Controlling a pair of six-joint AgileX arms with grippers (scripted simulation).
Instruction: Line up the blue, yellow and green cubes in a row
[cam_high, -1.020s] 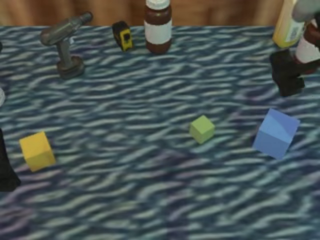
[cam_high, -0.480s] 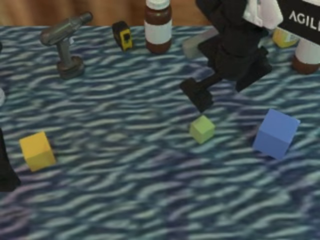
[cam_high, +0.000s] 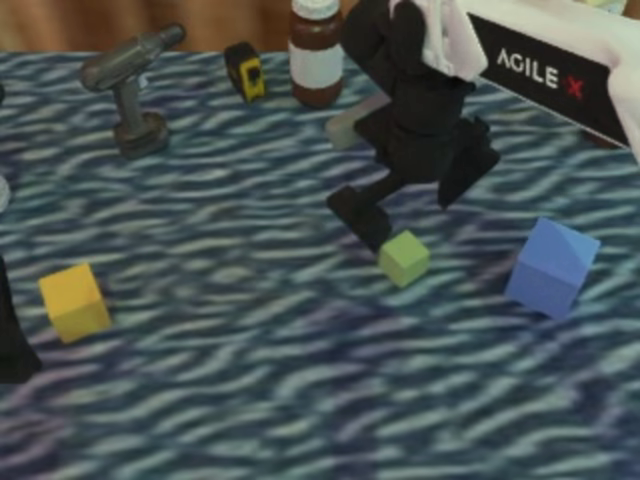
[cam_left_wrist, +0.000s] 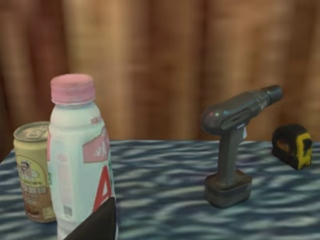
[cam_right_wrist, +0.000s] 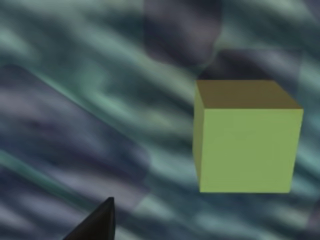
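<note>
Right gripper (cam_high: 412, 195) nearer matte green cube (cam_high: 404, 258)

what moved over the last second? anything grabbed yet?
Right gripper swung in from the table's right edge, leftward, to just behind the green cube, fingers spread. Nothing grasped. Green, blue cube and yellow cube stayed put; left arm parked at the left edge.

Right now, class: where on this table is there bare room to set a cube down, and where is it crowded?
Bare cloth runs between the yellow cube and green cube, and along the near edge. The far edge is crowded: drill, tape measure, bottle. The right gripper hangs beside the green cube.
</note>
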